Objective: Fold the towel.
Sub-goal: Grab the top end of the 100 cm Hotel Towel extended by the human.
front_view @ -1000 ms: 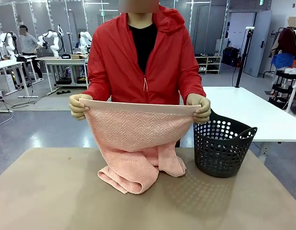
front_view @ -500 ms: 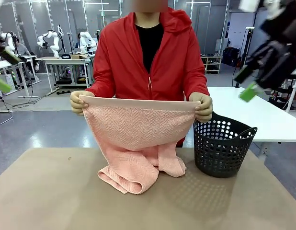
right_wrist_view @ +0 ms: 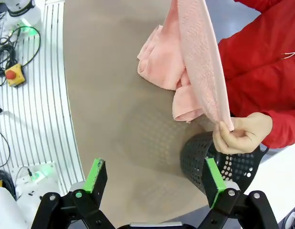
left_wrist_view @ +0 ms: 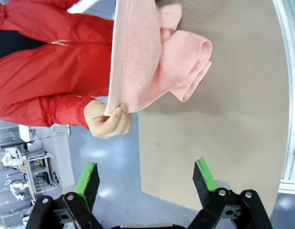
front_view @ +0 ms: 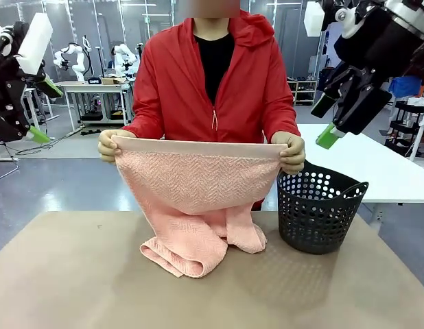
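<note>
one wide table [front_view: 54, 288] with a tan-brown matte top carries the whole work area. it runs from the robot's side to a person [front_view: 212, 89] in a red zip-up jacket who stands at the far edge.

the salmon-pink rectangular terry towel [front_view: 198, 181], herringbone weave with a plain hem band, is held up over the far middle of the table. its top hem is stretched taut and level in front of the person. its lower part hangs down and piles in loose folds on the table top. judged purpose: a taut hem presents both upper corners clear of the table, so each can be taken from its own side.

the dark round perforated plastic basket [front_view: 320, 212] stands upright on the table, just beside the towel heap on the robot's right.

the left gripper [front_view: 45, 111], black with green pads, hangs in the air at the left, well apart from the towel. its jaws are spread wide with nothing between them. the right gripper [front_view: 325, 120] hangs high above the basket, jaws likewise spread wide and empty. in each wrist view the nearer hem corner lies ahead of the fingers.

the person's two hands, one [front_view: 108, 146] on the robot's left and one [front_view: 292, 152] on its right, each pinch a hem corner between thumb and fingers.

assessment: no fold is made yet. the next move calls for each gripper to close on the hem just inside the pinching hand. hazards: catching the person's fingers, and the right arm clipping the basket.
</note>
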### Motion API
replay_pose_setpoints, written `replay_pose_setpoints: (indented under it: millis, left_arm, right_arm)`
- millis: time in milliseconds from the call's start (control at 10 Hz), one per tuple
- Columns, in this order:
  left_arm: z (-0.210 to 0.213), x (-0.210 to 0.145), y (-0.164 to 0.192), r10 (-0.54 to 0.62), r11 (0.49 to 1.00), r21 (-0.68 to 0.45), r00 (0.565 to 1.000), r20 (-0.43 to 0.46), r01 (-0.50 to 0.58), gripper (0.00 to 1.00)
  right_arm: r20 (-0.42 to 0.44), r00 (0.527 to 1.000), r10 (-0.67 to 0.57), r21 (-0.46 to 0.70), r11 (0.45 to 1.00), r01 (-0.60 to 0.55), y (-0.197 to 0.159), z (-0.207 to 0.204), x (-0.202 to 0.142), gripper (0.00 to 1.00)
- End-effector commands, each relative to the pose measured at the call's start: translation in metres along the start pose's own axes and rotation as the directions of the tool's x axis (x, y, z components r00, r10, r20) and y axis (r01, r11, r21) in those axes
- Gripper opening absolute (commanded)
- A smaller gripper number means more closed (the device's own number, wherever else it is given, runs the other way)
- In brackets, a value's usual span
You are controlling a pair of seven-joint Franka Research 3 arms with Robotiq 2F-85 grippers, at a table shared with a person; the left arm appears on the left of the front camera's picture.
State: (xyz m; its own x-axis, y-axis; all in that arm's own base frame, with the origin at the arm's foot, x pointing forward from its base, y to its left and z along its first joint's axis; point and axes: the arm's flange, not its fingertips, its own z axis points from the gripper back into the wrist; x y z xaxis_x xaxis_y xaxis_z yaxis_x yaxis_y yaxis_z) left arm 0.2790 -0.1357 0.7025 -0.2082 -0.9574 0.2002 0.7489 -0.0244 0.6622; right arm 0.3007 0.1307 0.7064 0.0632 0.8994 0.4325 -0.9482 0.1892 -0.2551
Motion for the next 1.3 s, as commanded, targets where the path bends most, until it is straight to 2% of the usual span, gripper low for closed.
replay_pose_setpoints:
  millis: [0, 300, 400, 700, 800, 900, 1200]
  left_arm:
    - [0.007, 0.003, 0.000, -0.002, 1.000, 0.021, 1.000, 0.000, 0.002, 1.00]
    - [0.004, 0.001, 0.000, -0.008, 1.000, 0.005, 1.000, 0.007, 0.008, 1.00]
    - [0.003, 0.020, -0.001, -0.022, 0.998, -0.055, 1.000, 0.016, 0.022, 1.00]
    - [-0.018, 0.067, 0.041, -0.014, 0.990, -0.143, 1.000, -0.024, 0.010, 1.00]
    - [-0.032, 0.085, 0.059, -0.015, 0.986, -0.168, 0.997, -0.080, 0.002, 1.00]
    - [-0.047, 0.097, 0.070, -0.001, 0.979, -0.204, 0.997, -0.082, -0.016, 1.00]
    - [-0.105, 0.115, 0.088, 0.018, 0.963, -0.265, 0.993, -0.121, -0.049, 1.00]
  right_arm:
    - [0.000, 1.000, 0.006, 0.003, 1.000, -0.006, 0.004, -0.001, 0.003, 1.00]
    - [0.000, 1.000, 0.006, 0.003, 1.000, -0.006, 0.004, -0.001, 0.003, 1.00]
    - [0.010, 1.000, 0.026, 0.015, 1.000, -0.026, 0.004, 0.000, 0.004, 1.00]
    - [-0.111, 0.988, 0.105, -0.018, 0.994, -0.108, -0.034, -0.023, 0.040, 1.00]
    - [-0.131, 0.987, 0.094, -0.043, 0.994, -0.100, -0.050, -0.029, 0.052, 1.00]
    - [-0.171, 0.980, 0.097, -0.064, 0.992, -0.110, -0.056, -0.038, 0.063, 1.00]
    - [-0.203, 0.975, 0.087, -0.059, 0.993, -0.101, -0.086, -0.071, 0.086, 1.00]
